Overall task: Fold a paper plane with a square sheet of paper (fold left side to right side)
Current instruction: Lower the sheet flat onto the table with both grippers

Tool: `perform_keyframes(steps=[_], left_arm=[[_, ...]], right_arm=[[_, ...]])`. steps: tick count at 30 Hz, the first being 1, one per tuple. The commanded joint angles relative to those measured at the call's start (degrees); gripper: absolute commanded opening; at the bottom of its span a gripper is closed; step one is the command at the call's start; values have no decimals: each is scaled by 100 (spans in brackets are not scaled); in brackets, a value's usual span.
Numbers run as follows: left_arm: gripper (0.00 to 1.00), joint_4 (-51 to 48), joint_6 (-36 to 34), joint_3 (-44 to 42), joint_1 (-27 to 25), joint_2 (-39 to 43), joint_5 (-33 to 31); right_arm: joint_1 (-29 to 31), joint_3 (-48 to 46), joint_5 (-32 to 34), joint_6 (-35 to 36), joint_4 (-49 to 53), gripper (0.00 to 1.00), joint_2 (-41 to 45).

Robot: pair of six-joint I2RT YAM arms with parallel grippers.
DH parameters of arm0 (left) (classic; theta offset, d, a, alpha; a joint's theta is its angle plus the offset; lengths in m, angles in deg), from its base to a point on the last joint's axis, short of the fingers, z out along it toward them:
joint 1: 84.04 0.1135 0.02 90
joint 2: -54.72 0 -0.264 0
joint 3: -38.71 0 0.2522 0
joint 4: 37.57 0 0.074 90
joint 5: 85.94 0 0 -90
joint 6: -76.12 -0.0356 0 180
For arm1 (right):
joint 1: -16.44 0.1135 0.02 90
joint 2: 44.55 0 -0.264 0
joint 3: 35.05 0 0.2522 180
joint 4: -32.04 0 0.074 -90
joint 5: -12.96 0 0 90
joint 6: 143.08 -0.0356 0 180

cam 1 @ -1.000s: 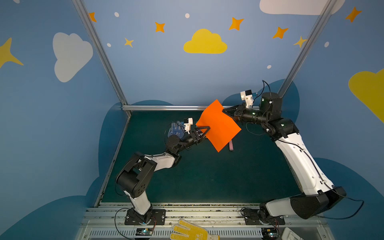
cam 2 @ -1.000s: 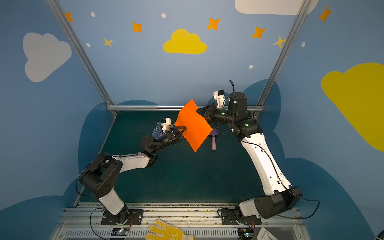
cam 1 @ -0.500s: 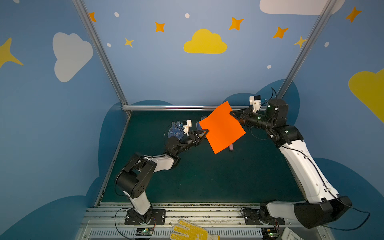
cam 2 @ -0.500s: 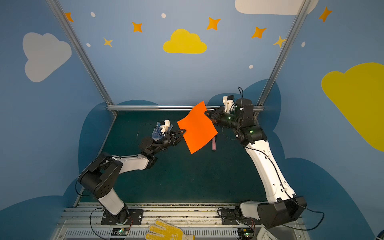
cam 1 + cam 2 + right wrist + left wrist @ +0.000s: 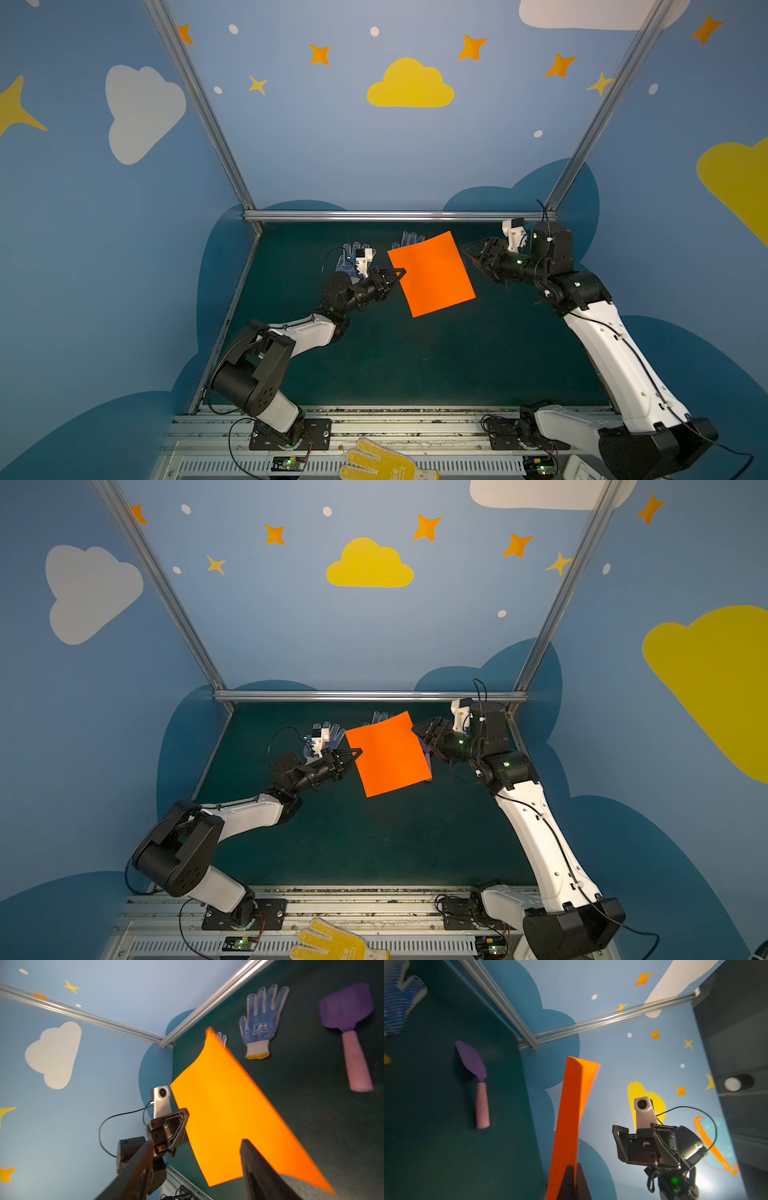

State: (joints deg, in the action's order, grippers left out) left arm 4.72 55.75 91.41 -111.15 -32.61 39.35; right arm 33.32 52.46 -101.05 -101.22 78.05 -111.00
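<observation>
My left pincer (image 5: 400,274) is clamped on one edge of the square sheet of paper (image 5: 432,274), which juts out ahead of it, aloft over the green mat (image 5: 415,365). Across the sheet, my right pincer (image 5: 468,257) has its fingers apart, just beside the opposite edge. A purple shovel (image 5: 477,1080) lies below.

Item: square sheet of paper (image 5: 432,274), plain bright orange, unfolded, with a faint crease.
Pose: askew, one corner toward the back wall, slightly bowed.
Place: in the air above the counter (image 5: 415,365), its left edge pinched by the left hand (image 5: 400,273).
</observation>
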Motion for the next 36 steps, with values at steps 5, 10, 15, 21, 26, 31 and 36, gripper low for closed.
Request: perform_keyframes(steps=[5, 10, 15, 21, 26, 31, 36], left_arm=[[3, -3148, -1845, -211, -18, 607, -184], [3, -4250, -2537, -195, -15, 292, -397], [3, -4921, -2890, -71, 4, -260, -523], [3, -6181, -3433, 577, -3, -646, -887], [3, -7534, -4071, 1441, -29, -947, -1496], [3, -8707, -4745, 2251, -197, -1333, -2259], [4, -9604, -5260, 2850, -407, -1642, -3293]], right_arm=[[-65, -896, 749, 573, 759, 74, 388], [-32, -1581, 489, 660, 471, 74, 387], [143, -2135, 459, 890, 254, 74, 438], [512, -2704, 458, 1115, -179, 75, 265], [940, -2946, 412, 1253, -638, 75, -124], [1145, -2997, 155, 1383, -1152, 75, -643], [1270, -2793, -153, 1486, -1373, 75, -1251]])
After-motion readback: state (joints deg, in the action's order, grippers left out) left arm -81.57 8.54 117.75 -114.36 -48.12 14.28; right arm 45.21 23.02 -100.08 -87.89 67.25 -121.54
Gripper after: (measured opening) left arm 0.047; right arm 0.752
